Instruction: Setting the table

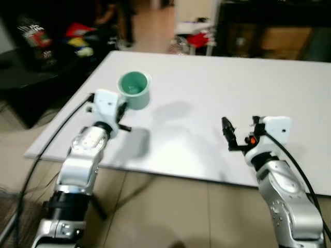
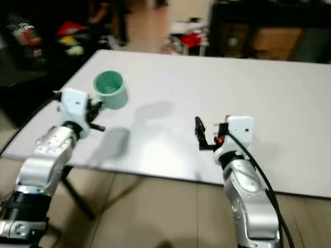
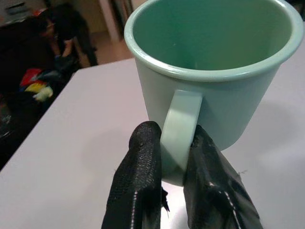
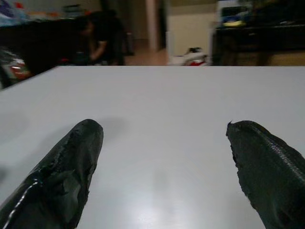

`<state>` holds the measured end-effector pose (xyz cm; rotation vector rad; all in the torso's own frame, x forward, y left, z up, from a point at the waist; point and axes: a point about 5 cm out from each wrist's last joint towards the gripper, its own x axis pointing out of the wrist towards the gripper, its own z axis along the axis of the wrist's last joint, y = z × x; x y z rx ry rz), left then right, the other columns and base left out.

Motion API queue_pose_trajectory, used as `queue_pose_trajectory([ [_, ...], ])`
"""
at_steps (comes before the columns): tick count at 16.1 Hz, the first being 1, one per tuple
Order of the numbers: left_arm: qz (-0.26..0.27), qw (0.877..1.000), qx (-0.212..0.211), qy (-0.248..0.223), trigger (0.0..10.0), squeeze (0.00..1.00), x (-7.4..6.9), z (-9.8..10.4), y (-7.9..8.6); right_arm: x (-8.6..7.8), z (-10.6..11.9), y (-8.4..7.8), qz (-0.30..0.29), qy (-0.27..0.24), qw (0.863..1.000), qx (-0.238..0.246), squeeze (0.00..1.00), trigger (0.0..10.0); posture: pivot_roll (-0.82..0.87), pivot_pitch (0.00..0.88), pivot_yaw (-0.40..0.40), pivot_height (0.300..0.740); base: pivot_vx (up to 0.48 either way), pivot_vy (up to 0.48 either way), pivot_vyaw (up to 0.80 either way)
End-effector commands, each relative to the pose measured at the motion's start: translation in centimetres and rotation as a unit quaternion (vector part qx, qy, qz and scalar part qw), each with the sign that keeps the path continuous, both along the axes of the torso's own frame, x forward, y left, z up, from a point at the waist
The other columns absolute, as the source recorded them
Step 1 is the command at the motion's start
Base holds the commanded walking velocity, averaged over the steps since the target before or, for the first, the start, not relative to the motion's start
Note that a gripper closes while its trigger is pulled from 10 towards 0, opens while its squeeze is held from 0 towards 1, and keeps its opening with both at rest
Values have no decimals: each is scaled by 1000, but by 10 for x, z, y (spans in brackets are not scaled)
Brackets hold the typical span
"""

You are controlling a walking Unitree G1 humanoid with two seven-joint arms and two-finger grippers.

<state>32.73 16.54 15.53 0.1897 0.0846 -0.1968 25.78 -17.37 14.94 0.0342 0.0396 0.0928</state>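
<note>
My right pincer (image 1: 240,135) hovers well above the table (image 1: 217,98), its rough black fingers (image 4: 66,167) spread wide apart with bare matte white top between them. My left pincer (image 3: 174,164) is clamped on the flat looped handle of the mug (image 1: 135,90), a smooth, glossy mint-green cylinder with a rolled rim, held upright above the table's left side.

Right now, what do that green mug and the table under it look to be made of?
The mug, held by its handle in the left gripper, looks like glazed ceramic or enamelled metal: pale mint, smooth, with soft glints along its thick rolled rim. Which of the two, I cannot tell. The table looks like a white laminate or painted board: flat, matte, with a faint sheen and a thin edge.
</note>
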Motion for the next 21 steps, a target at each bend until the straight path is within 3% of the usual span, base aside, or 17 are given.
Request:
queue_pose_trajectory([
  [1,-14,1000,1,-10,10000,0,1,5,-10,0,3,-6,-11,-5,1000,-4,0,10000,-49,0,46,740,334,0,0],
  [17,-14,1000,13,-13,10000,0,10,5,-5,2,3,-4,-6,-10,1000,-5,0,10000,-51,0,49,740,333,0,0],
  [21,-17,997,53,52,10000,0,21,-15,-5,-1,5,1,45,-4,999,15,0,10000,-53,0,49,740,74,0,0],
])
